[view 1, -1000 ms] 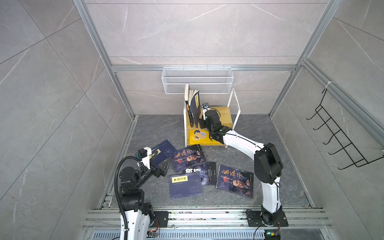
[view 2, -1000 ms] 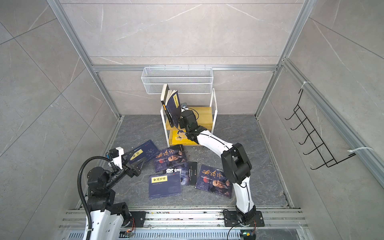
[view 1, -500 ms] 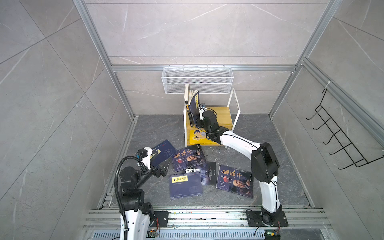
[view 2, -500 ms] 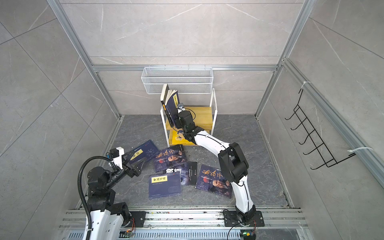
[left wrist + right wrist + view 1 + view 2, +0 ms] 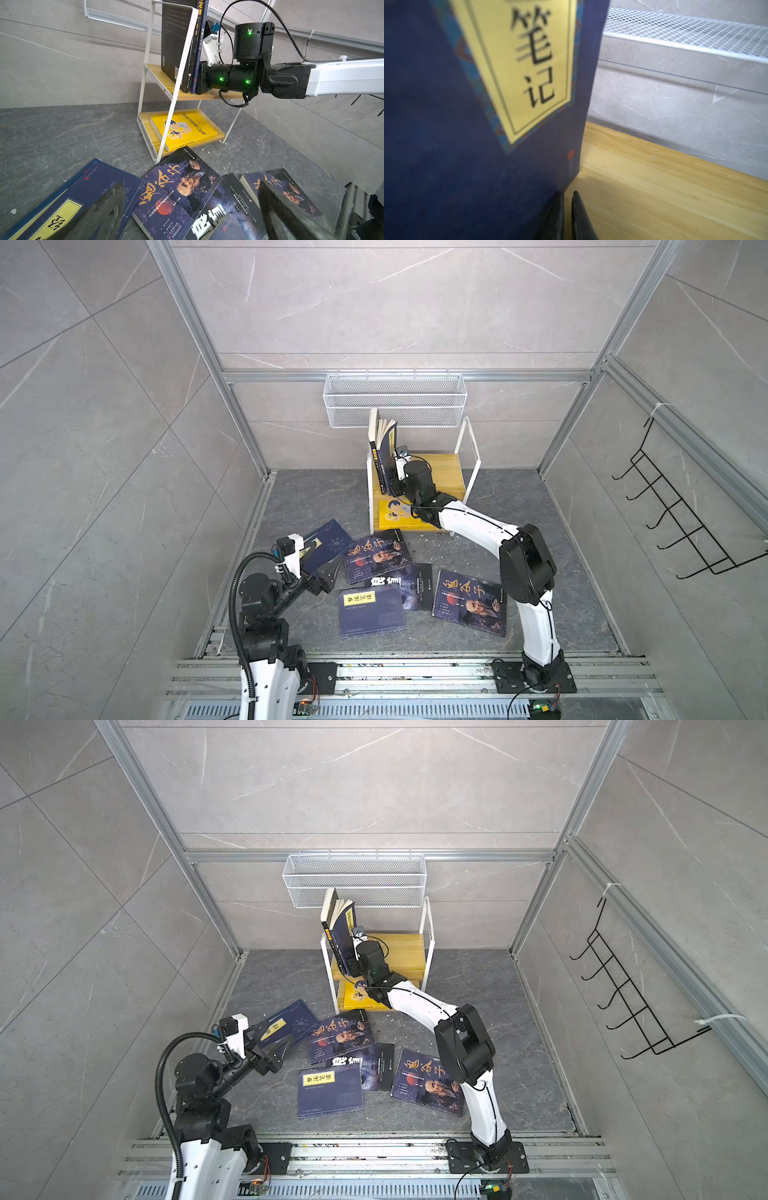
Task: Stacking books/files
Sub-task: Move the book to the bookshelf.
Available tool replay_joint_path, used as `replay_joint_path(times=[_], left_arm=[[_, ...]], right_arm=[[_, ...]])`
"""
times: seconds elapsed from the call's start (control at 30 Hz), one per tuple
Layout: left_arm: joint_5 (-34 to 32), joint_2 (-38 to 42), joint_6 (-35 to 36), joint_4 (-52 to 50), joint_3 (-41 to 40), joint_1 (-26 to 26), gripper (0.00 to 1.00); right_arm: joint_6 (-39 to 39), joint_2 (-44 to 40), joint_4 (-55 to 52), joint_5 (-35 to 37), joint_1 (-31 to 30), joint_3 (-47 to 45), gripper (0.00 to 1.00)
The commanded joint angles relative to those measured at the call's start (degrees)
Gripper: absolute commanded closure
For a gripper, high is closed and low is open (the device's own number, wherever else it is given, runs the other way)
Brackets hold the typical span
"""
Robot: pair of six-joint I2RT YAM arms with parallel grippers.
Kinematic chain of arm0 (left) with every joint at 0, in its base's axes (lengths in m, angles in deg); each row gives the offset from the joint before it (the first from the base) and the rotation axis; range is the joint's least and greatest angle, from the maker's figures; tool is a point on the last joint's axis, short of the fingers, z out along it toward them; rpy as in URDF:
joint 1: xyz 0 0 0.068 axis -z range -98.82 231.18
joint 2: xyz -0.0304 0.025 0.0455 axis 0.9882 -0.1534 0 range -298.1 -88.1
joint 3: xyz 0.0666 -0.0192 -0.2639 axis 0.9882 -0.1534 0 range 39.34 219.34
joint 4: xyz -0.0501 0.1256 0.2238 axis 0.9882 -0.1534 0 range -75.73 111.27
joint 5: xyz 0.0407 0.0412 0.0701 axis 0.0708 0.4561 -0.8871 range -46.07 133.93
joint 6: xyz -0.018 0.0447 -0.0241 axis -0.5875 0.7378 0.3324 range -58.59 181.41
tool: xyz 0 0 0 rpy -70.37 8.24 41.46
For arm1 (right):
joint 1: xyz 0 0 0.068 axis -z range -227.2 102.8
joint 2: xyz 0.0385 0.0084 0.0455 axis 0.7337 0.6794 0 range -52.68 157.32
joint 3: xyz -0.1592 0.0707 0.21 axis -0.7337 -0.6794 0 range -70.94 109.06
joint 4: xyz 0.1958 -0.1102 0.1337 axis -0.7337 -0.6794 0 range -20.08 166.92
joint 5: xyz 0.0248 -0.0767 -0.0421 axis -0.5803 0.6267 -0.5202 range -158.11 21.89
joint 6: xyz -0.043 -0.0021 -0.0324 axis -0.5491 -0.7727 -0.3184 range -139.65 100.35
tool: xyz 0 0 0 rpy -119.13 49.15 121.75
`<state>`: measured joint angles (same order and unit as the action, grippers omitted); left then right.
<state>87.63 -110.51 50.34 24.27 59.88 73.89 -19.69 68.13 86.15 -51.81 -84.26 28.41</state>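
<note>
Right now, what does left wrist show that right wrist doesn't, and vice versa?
Left wrist only: the open left gripper, the right arm at the top shelf, a yellow book on the lower shelf, books on the floor. Right wrist only: the navy book's yellow title label up close, and the right gripper's nearly closed tips at that book's lower corner. Both: the navy book standing on the top shelf, the white mesh basket on the wall.

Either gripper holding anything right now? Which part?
Left gripper: open, nothing held. Right gripper: shut at the lower corner of the upright navy book on the shelf; a pinch cannot be told.
</note>
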Motion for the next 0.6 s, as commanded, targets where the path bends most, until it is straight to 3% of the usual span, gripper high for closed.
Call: replay_joint_path(times=[0.0,0.3,0.57], left_arm=[[0.96,0.29,0.43,1.78,0.42,-0.09,0.00],[0.79,0.02,0.22,1.47,0.63,-0.36,0.00],[-1.06,-0.43,-1.34,-0.20,1.46,-0.36,0.00]], right_arm=[[-1.17,1.31,-2.42,1.10,-0.22,0.81,0.87],[2.43,0.17,-6.55,6.19,-0.31,2.28,0.87],[0.03,-4.60,-6.70,7.55,-0.32,-0.25,0.86]])
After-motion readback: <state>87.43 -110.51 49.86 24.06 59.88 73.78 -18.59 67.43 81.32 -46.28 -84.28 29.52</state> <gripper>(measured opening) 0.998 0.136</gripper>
